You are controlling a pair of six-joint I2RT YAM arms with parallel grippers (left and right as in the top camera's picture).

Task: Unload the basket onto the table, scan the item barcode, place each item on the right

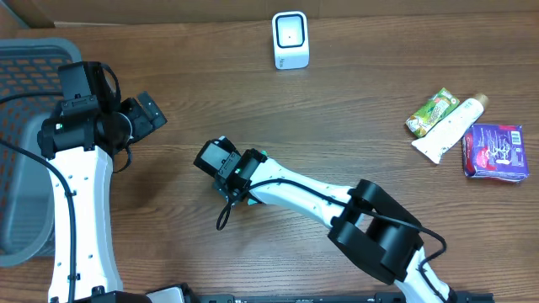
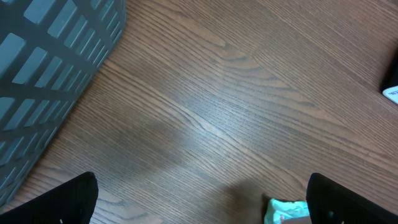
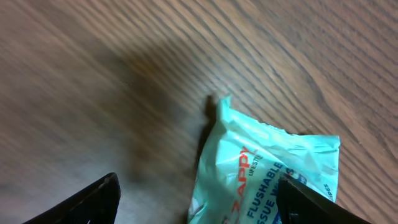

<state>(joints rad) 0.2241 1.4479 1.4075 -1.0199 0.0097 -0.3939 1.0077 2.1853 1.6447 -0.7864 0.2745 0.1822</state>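
A pale teal pack of flushable wipes [image 3: 267, 168] with orange and blue print lies flat on the wooden table. My right gripper [image 3: 198, 186] straddles it with jaws apart. The right finger [image 3: 311, 202] overlaps the pack's edge, and bare wood shows between the pack and the left finger [image 3: 93, 202]. From overhead, the right gripper [image 1: 221, 164] covers the pack at mid-table. A corner of the pack [image 2: 286, 210] shows in the left wrist view. My left gripper [image 2: 202, 190] hangs open over bare wood, up at the left [image 1: 150, 114]. The white scanner [image 1: 290, 39] stands at the table's far edge.
A grey slatted basket [image 1: 25, 126] fills the left side, also seen close by [image 2: 43, 62]. At the right lie a green packet [image 1: 434, 111], a white tube [image 1: 450, 128] and a purple pack [image 1: 495, 151].
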